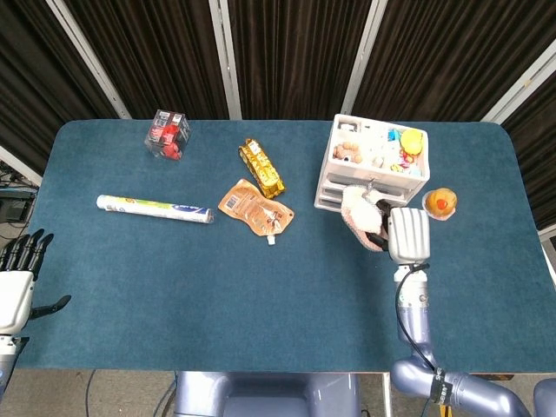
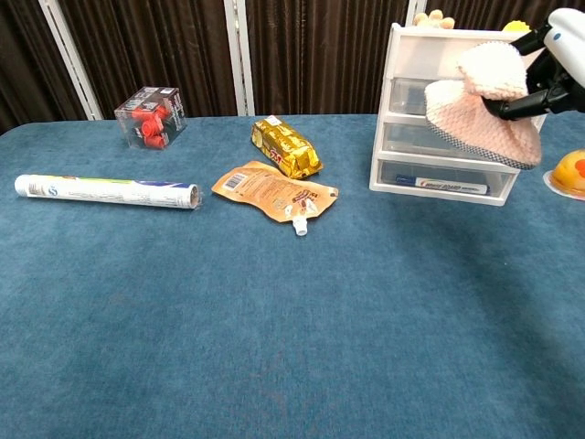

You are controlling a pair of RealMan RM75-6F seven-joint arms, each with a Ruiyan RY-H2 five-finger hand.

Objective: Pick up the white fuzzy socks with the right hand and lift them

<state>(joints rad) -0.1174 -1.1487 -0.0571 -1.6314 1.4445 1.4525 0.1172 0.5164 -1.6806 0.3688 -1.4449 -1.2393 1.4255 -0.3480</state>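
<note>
The white fuzzy socks point(image 2: 480, 105) hang in the air in front of the white drawer unit point(image 2: 430, 174), well above the blue table. My right hand point(image 2: 553, 64) grips them from the right at the upper right of the chest view. From the head view the socks point(image 1: 362, 215) sit just left of my right hand point(image 1: 407, 234), overlapping the front of the drawer unit point(image 1: 375, 165). My left hand point(image 1: 19, 276) hovers open off the table's left front corner, holding nothing.
On the table lie a rolled tube point(image 1: 155, 208), an orange pouch point(image 1: 254, 208), a gold snack pack point(image 1: 261, 168) and a clear box of red items point(image 1: 168, 135). An orange-yellow toy point(image 1: 440, 203) sits right of the drawers.
</note>
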